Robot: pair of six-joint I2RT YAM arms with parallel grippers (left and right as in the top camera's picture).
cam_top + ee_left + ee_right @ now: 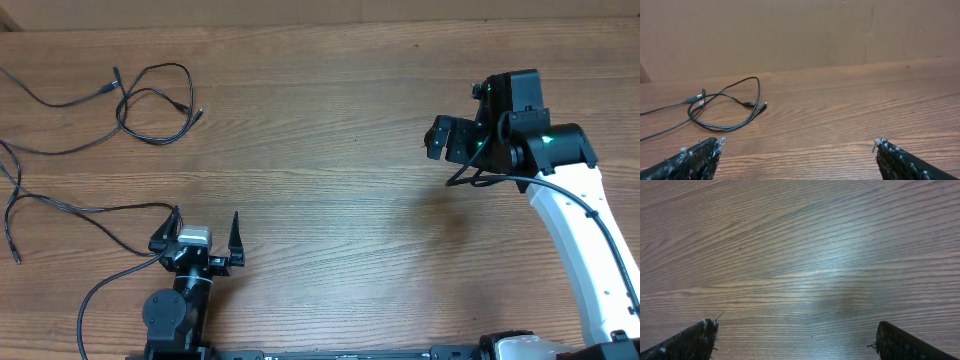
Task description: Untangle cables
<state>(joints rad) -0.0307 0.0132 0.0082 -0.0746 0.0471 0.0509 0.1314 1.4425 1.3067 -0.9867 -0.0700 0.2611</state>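
Overhead view: the thin black flexible cables with small plug ends (150, 100) are lying as loose strands over the far left part of the brown wood-grain table (330, 200), one loop sitting near the far edge and another long strand (80, 208) trailing toward the near left. The left gripper (206, 232) is hovering near the front edge, jaws spread wide and holding nothing, with that trailing strand ending just beside its left finger. The right gripper (452, 138), on its white-sleeved arm, is hovering well apart from the cables over bare wood, its claw likewise spread. Left wrist view: the looped cables (730, 107) are lying ahead and to the left of the open black fingertips (702, 152), not between them. Right wrist view: only wood grain is showing between the parted fingertips (695, 337). Judged from this, the strands appear mostly separated, though the far loop is still crossing itself; the next move is probably calling for the left arm to reach forward and left, straddling one strand before closing.
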